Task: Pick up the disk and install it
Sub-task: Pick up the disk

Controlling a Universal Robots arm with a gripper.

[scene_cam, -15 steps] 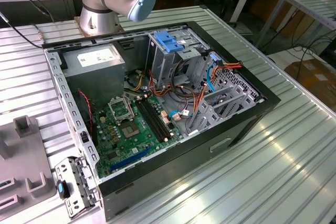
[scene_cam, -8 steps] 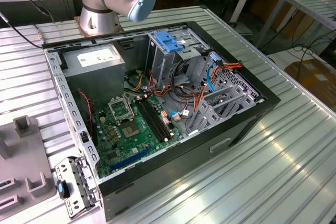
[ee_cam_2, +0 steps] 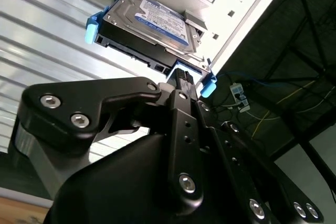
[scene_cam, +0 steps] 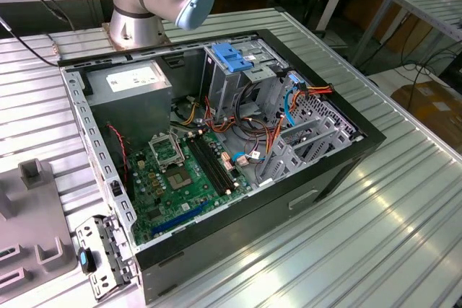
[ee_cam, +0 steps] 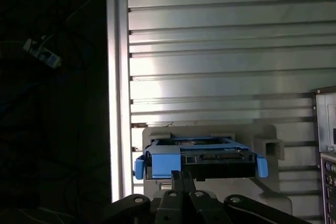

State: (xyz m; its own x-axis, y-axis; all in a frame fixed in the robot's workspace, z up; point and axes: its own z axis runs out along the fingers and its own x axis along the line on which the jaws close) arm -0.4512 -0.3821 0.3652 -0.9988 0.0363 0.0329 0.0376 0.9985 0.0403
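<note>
The gripper is matte black with silver screw heads. Just ahead of it, the disk shows a silver top, a label that looks dark blue and white, and bright blue side rails. Beyond it, the table is pale silver, ribbed in even parallel bands. The holder under the disk is plain grey.

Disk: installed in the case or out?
Out. The disk rests in a grey holder on the slatted table, with the gripper at its edge.
</note>
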